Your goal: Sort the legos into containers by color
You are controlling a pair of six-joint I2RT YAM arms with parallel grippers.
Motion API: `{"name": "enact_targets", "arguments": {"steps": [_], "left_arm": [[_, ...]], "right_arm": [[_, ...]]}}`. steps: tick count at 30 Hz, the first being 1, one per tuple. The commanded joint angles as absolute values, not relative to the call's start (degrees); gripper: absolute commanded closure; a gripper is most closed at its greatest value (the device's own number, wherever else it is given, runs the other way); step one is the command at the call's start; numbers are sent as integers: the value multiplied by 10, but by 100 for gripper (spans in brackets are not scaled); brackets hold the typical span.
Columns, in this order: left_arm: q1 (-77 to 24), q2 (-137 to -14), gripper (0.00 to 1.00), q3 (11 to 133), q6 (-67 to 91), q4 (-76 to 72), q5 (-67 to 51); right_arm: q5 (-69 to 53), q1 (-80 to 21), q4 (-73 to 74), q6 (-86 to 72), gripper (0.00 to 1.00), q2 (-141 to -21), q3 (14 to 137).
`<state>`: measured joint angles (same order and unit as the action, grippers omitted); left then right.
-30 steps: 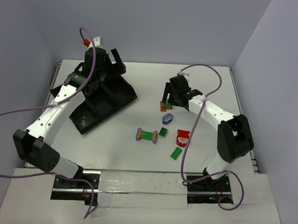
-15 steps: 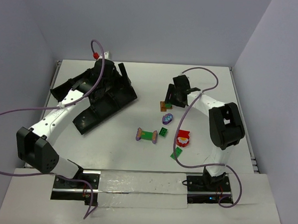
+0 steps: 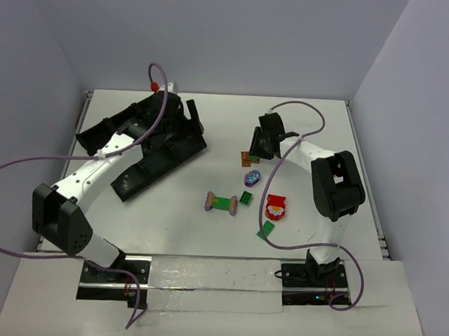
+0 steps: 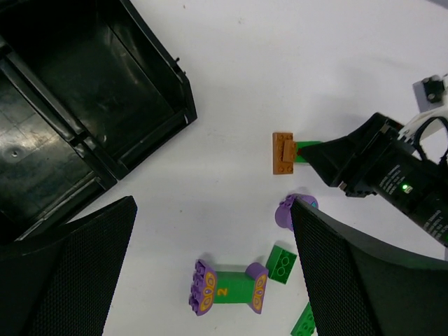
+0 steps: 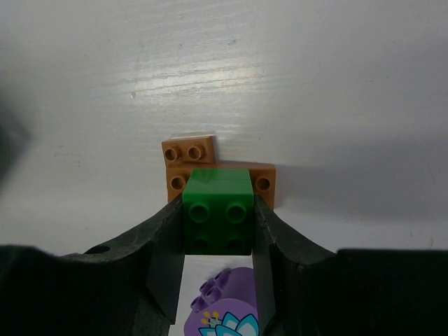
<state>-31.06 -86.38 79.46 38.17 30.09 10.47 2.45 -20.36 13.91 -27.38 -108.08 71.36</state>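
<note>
Yellow numeral "2" on the green middle section of the purple-ended green bar [image 4: 225, 292], legible in the left wrist view only; too small to make out from the top camera. Orange-yellow markings on its purple ends: ornament, not lettering.

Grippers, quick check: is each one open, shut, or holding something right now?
Left gripper: open, holding nothing.
Right gripper: closed on the green brick next to the orange plate.
</note>
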Motion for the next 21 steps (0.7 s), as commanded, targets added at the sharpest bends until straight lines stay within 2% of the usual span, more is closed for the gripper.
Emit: {"name": "enact_targets", "arguments": {"steps": [1,11,21], "left_arm": [[-337,-916,1,841,372,321,115],[-409,-1077,4,979,362,351,119],[-453,-1290,8,1197,356,409,129]], "right_arm": [[49,-199,118,-270,100,-1027,713],[112,-168,142,-290,100,-879,621],[157,-115,170,-297,100,-737,539]]}}
